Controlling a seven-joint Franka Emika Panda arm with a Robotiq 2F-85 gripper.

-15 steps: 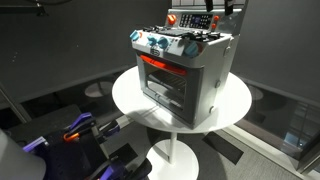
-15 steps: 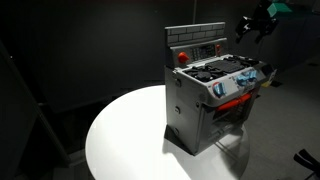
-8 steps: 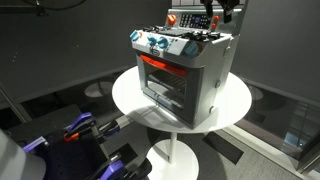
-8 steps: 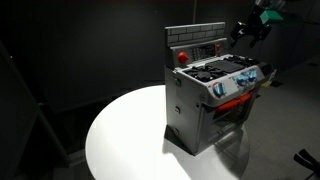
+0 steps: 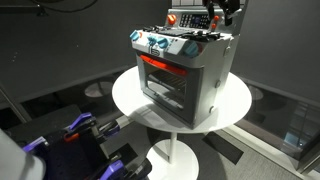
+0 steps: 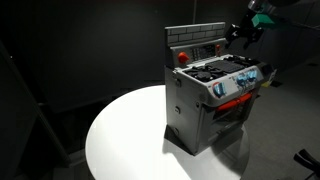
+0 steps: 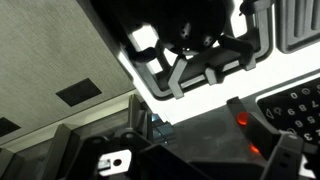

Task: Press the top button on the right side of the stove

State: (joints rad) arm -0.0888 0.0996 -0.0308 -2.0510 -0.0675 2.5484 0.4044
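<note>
The stove [image 5: 185, 70] is set upright on a round white table [image 5: 128, 95], slightly toward the table's right half, with its door [image 5: 163, 80] turned to the lower left. Along the top front edge a row of blue-and-white knobs [image 5: 160, 44] is seen. Behind them the dark burners are laid out, and a raised back panel [image 5: 190, 20] with a red button [image 5: 171, 19] is placed at the rear. The gripper [image 5: 215, 12] is held above the right end of that panel, close to it; whether contact is made cannot be told.

In an exterior view from the opposite side, the bare table [image 6: 120, 130] is seen at left. The stove [image 6: 200, 100] is placed at its right edge, with the back panel [image 6: 195, 42] at the rear and the knobs [image 6: 235, 85] at right. The gripper [image 6: 243, 30] is hung just right of the panel's top corner.

In the wrist view, much is lost in darkness. One finger [image 7: 60, 150] is made out at lower left and another at lower right, so the jaws are taken to be apart with nothing between them. A black burner grate [image 7: 195, 60] is shown at the top, and two small red buttons [image 7: 241, 119] are seen at right.
</note>
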